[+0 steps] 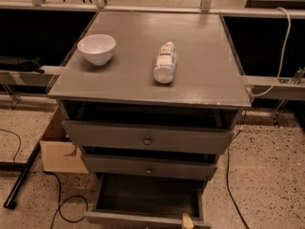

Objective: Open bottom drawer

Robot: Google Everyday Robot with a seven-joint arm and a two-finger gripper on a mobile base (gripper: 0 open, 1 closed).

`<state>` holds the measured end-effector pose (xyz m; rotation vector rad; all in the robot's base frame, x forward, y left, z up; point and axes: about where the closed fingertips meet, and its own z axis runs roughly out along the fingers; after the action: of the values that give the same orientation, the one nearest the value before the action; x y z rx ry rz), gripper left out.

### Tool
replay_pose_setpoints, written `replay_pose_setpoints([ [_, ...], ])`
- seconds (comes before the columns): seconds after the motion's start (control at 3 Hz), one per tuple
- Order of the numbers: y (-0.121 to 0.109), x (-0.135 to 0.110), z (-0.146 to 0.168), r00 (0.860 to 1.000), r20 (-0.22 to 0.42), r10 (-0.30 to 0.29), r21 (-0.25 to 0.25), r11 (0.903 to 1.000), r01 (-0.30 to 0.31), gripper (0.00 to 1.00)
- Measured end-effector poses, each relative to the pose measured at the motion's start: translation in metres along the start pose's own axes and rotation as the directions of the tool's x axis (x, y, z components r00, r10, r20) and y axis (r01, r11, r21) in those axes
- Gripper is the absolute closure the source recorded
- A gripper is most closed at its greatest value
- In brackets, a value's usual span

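Grey wooden bottom drawer (143,197) stands out at 6 o'clock: rigid, likely light; grasp front rim. End effector (187,221) there, grip state cannot tell.
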<state>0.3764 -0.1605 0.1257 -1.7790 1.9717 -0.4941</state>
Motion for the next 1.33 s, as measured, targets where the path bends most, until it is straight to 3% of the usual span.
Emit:
replay_pose_setpoints([
  [1.0,0.006,0.001,-0.009,1.0,0.01,-0.002,-0.001,1.0,0.002,1.0],
  [1.33,0.025,-0.004,-0.018,0.999,0.032,0.007,-0.023,0.9997,-0.006,1.0],
])
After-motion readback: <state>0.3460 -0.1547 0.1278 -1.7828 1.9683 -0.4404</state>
